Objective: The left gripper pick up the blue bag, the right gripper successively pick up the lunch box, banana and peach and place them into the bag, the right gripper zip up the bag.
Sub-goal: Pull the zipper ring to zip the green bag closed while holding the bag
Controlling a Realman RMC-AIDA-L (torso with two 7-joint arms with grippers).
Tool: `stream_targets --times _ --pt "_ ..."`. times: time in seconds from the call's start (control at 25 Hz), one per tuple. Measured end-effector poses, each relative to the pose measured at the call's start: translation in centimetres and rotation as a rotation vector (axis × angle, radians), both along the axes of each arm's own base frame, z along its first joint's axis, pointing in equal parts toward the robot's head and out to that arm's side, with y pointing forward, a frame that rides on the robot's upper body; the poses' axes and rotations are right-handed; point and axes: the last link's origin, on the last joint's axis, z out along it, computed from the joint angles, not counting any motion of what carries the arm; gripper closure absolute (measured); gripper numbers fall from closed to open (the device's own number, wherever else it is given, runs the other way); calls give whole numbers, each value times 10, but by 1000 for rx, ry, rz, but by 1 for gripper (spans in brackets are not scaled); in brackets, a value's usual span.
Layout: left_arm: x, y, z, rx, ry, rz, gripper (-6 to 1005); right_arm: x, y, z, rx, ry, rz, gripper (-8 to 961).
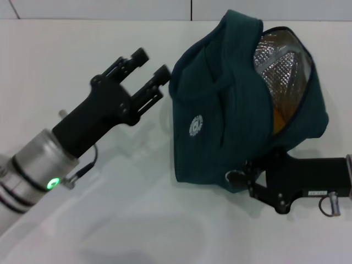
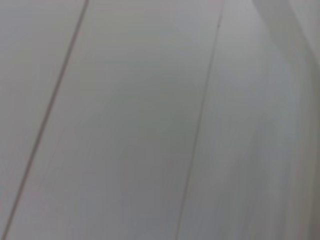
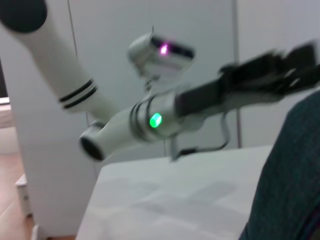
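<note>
the bag (image 1: 220, 115) lies on the white table (image 1: 137, 220), right of centre, its mouth gaping toward the far right with silver foil lining (image 1: 278, 60) showing. a sliver of orange-yellow (image 1: 279, 118) shows inside against the lower rim of the opening; what it is cannot be told. the bag's far edge reaches close to the table's back edge, and bare table spreads to its left and in front.

the left gripper (image 1: 149, 69) hangs just left of the bag, fingers apart and holding nothing, its tips close to the fabric but not touching, the silver arm slanting down toward the near left corner.

the right gripper (image 1: 247, 179) lies level at the bag's near lower corner, coming in from the right, against the fabric; whether its fingers pinch anything cannot be told.
</note>
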Motion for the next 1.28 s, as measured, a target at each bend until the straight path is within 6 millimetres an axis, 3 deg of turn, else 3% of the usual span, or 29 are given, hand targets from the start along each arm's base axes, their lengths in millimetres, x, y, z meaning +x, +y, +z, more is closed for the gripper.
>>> stream_targets --times 0.24,0.52,0.76,1.28 --pt "-33 -36 -3 38 79 89 334 -4 7 5 28 19 2 909" --pt "-44 -62 -31 -72 256 29 338 -9 17 6 50 2 10 909" --pt "-39 -56 -46 -164 347 -38 359 -12 20 6 60 8 7 908" --pt "-32 -42 -46 -145 363 -65 406 -9 17 4 56 10 -10 909"
